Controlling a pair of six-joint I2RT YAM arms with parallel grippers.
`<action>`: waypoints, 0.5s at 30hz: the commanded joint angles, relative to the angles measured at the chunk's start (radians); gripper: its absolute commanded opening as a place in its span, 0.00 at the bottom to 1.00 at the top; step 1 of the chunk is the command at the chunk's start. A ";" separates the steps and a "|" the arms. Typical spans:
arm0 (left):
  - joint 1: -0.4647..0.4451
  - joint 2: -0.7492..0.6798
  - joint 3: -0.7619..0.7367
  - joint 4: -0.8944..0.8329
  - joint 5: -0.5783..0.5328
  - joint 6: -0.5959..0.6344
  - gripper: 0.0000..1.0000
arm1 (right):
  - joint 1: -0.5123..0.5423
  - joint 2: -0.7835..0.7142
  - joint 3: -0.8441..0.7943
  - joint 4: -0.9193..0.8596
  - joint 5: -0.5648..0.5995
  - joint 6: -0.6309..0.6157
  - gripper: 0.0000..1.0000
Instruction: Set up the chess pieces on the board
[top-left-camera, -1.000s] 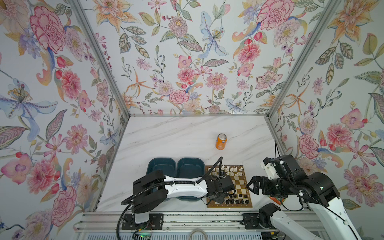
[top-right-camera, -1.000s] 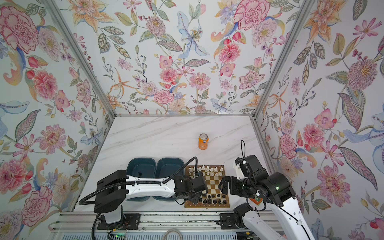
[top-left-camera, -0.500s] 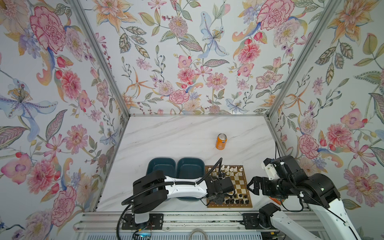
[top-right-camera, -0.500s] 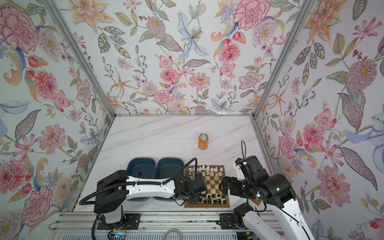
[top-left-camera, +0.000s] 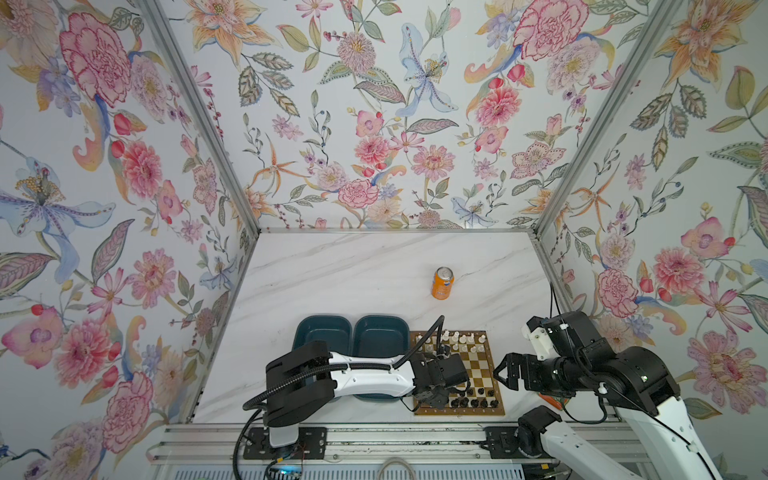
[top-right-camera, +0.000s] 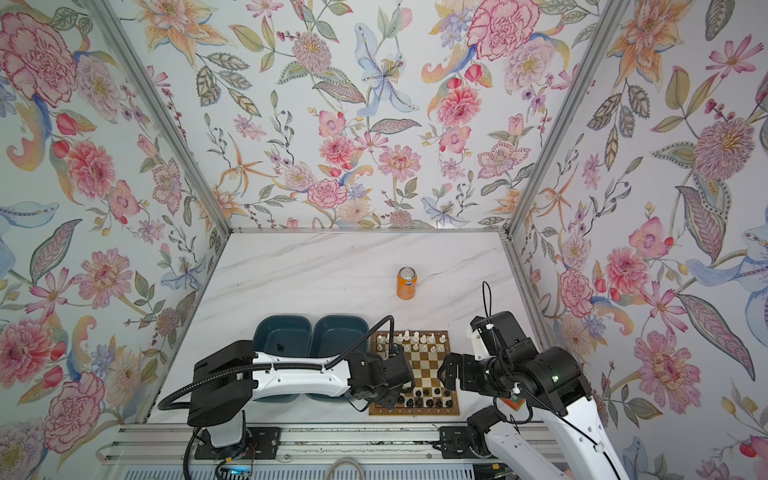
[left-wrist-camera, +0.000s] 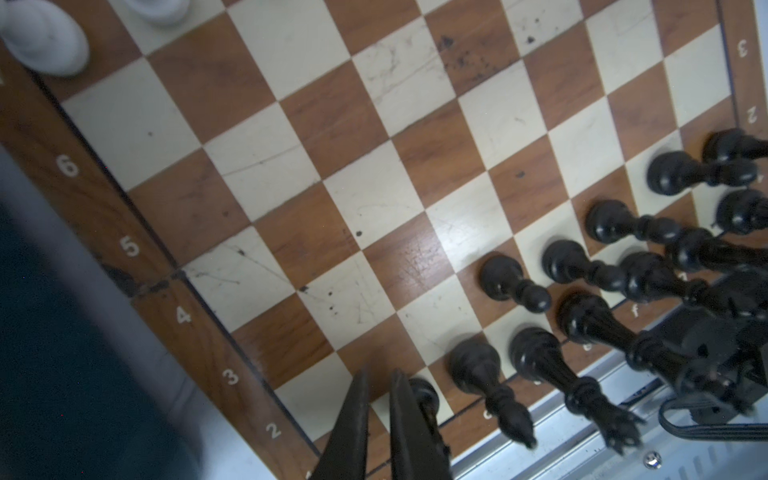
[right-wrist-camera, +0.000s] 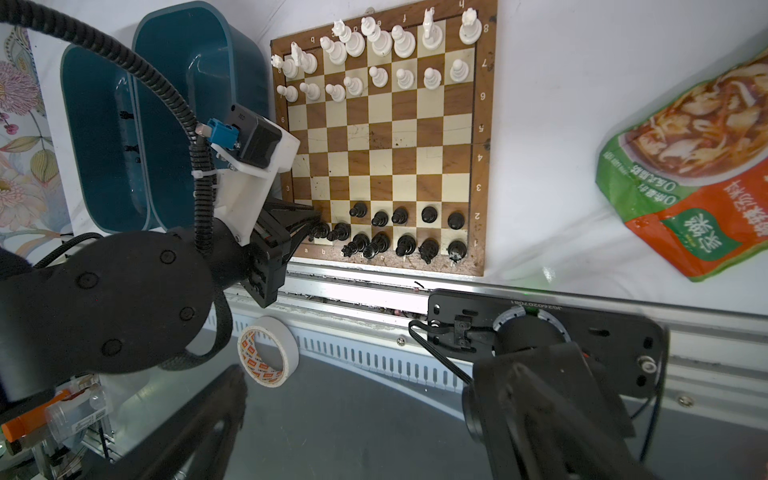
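Marble table: right wrist best shows pouch; left end effector closed empty; right end effector wide.

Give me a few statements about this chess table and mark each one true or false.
1. The white pieces stand on the far rows of the board, the black pieces on the near rows. True.
2. The orange can lies on the board. False: it stands upright on the table beyond the board.
3. The left hand is shut, at the board's near left corner. True.
4. The right hand grips a white piece. False: it is open and empty, off the board's right side.
5. The teal trays sit right of the board. False: they sit to its left.
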 joint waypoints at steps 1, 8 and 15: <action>-0.011 0.008 0.022 -0.046 -0.027 0.000 0.16 | -0.007 0.012 -0.004 -0.019 0.003 -0.003 0.99; 0.017 0.034 0.090 -0.084 -0.052 0.054 0.16 | -0.012 0.023 0.007 -0.018 0.006 -0.015 0.99; 0.024 0.075 0.152 -0.095 -0.036 0.100 0.16 | -0.015 0.022 0.011 -0.019 0.007 -0.015 0.99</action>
